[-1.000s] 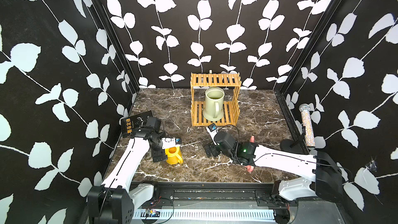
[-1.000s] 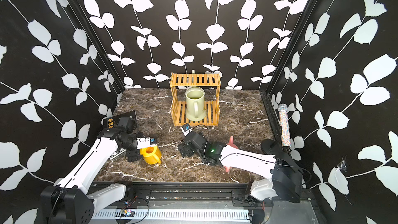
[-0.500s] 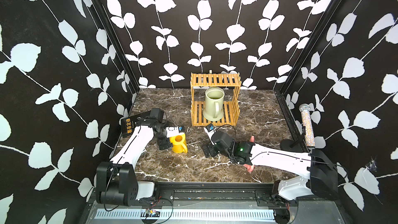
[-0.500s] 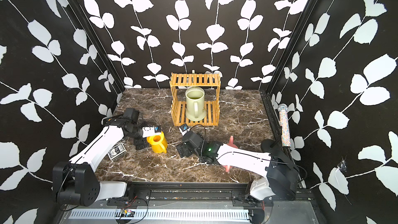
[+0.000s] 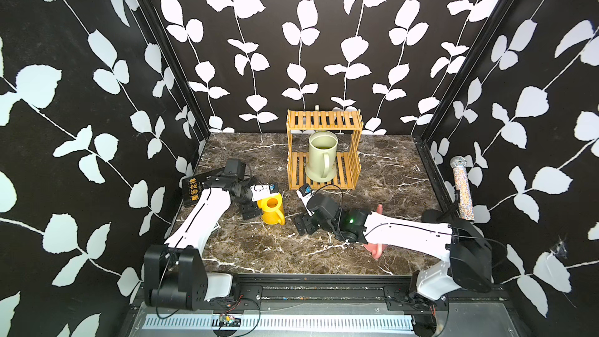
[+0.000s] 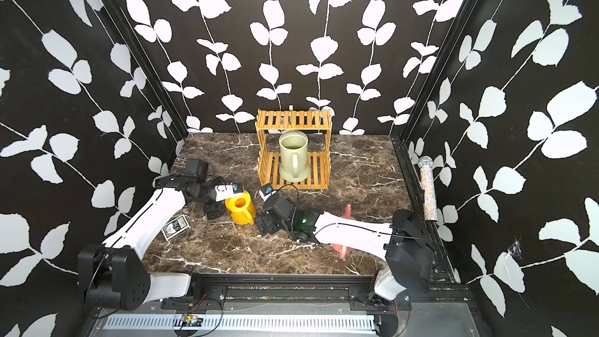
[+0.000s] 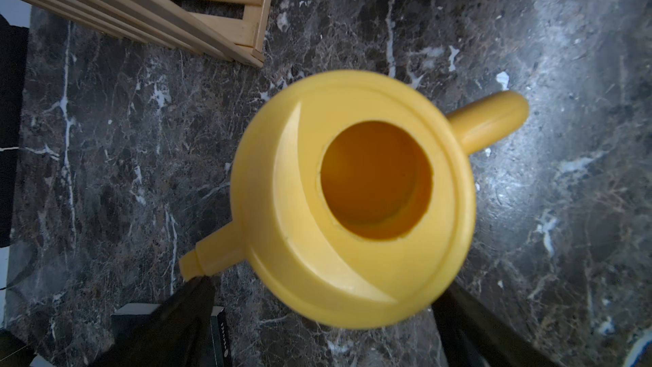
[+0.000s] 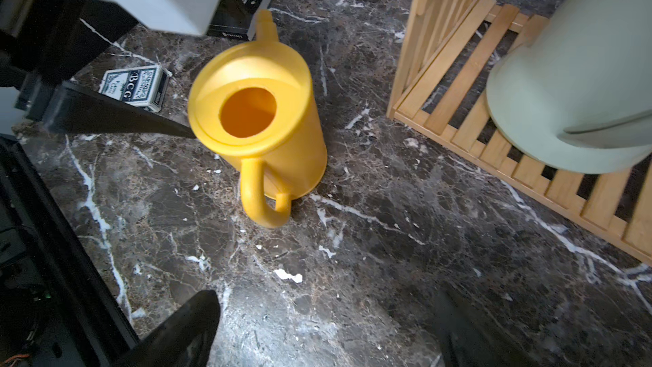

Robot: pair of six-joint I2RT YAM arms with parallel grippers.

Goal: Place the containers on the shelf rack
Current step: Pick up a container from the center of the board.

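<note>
Three watering cans, one rack, two arms. The big pale green can stands upright on the lower tier of the bamboo rack, handle toward the front. It is the one thing on the rack, and its inside is too shadowed for me to judge. The small yellow can stands upright on the marble worktop, near the rack's front left corner but apart from it. Through its round mouth, seen from the left wrist, only its own yellow floor shows. The pink can lies on the worktop under the right arm. Only its ends poke out on either side, so its inside is hidden. The left pincer has its jaws spread wide on either side of the yellow can. From the right wrist one black finger tip meets the can's rim, though I cannot tell whether the jaws press on it. The right pincer sits low over the worktop just right of the yellow can, jaws wide apart with bare marble between them. One black book lies by the left wall behind the left arm. One pack of cards rests on the worktop under that arm. One glittery microphone leans at the right wall.
</note>
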